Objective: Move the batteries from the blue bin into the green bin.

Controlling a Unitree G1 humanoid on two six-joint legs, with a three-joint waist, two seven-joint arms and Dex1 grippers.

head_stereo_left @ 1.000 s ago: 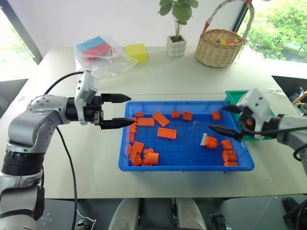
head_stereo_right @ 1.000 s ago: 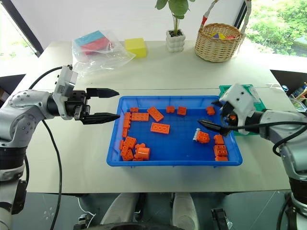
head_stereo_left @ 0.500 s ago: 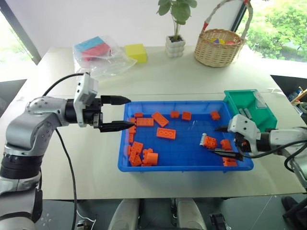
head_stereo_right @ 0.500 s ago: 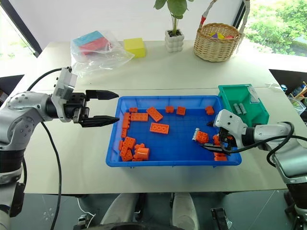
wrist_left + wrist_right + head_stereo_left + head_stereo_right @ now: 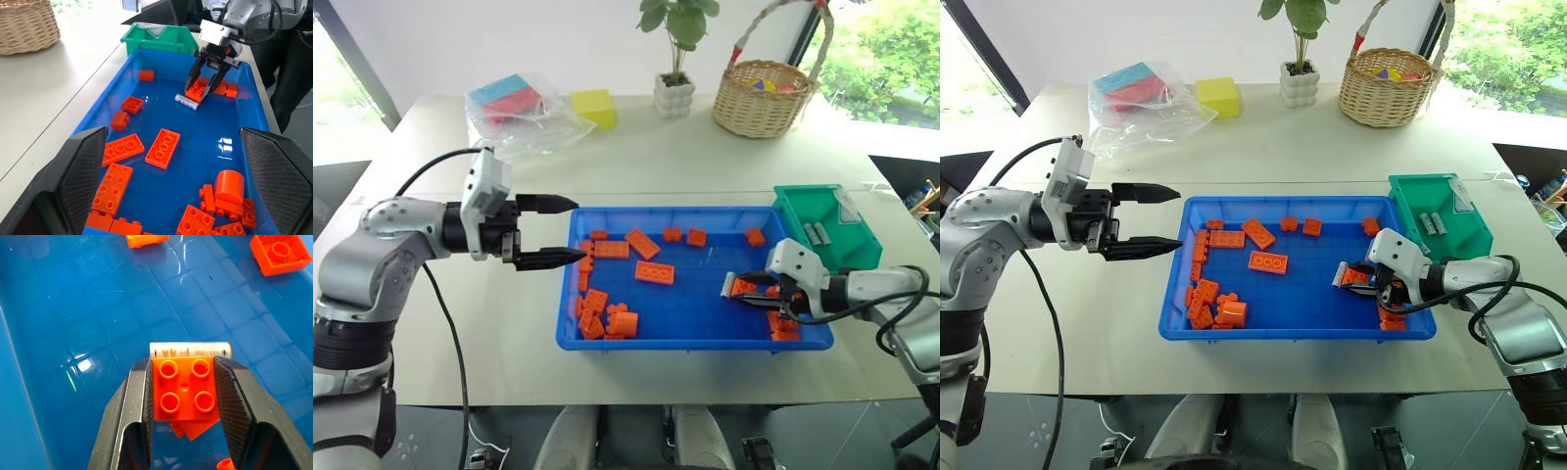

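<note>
Blue bin (image 5: 607,338): one battery (image 5: 190,349). Green bin (image 5: 798,208): two. Right hand (image 5: 183,382) clamps orange brick (image 5: 185,395); left hand (image 5: 566,230) wide.

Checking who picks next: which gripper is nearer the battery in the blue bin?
Right gripper: closed on a brick beside the battery. Left gripper hovers outside the bin's left end.

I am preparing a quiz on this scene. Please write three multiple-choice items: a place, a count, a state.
1. The battery in the blue bin lies: A) beside the orange brick between the right gripper's fingers; B) by the left wall; C) on the table.
2. Batteries in the green bin: A) none; B) two; C) five.
3. The left gripper is: A) shut on a battery; B) shut on a brick; C) open, empty.
Answers: 1 A, the right wrist view shows it there; 2 B, two cylinders lie there; 3 C, its fingers stand apart.
</note>
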